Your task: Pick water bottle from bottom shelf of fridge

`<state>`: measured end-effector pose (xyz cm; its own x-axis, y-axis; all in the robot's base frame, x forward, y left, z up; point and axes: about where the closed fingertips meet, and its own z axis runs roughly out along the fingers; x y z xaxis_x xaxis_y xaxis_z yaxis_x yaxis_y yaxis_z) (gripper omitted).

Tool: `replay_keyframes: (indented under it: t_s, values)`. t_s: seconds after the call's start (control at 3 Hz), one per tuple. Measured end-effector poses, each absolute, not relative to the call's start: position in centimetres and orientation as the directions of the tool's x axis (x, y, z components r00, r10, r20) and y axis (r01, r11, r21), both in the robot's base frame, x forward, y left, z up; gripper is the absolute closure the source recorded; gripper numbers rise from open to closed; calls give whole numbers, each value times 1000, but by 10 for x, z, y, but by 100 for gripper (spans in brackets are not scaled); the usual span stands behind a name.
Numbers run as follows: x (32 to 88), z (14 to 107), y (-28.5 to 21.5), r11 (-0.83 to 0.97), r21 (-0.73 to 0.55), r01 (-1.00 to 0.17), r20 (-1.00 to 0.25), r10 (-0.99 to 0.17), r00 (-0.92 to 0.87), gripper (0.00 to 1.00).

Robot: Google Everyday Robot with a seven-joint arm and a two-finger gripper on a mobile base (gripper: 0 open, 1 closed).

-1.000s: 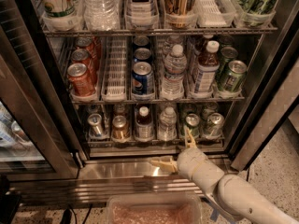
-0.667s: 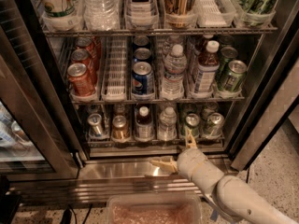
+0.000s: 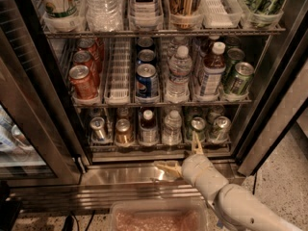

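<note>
Water bottle (image 3: 172,127) untouched; gripper (image 3: 175,151) stays splayed just below it.

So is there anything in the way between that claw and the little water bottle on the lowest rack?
Nothing visible does. The water bottle stands at the front of the bottom shelf; the gripper, fingers spread, hangs just below and right of it. A dark bottle and a can flank it closely.

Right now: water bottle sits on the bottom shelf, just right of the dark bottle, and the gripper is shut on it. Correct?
Not quite. The gripper is open and empty, below the bottom shelf. The camera view shows the water bottle untouched, just right of the dark bottle.
</note>
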<state>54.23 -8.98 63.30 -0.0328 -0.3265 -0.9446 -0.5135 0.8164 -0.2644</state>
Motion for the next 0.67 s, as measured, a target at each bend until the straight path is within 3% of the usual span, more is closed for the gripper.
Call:
replay_keyframes:
  t_s: [0.67]
  values:
    - [551,629,-95,842,-307,-445,-933,-359,-35,2]
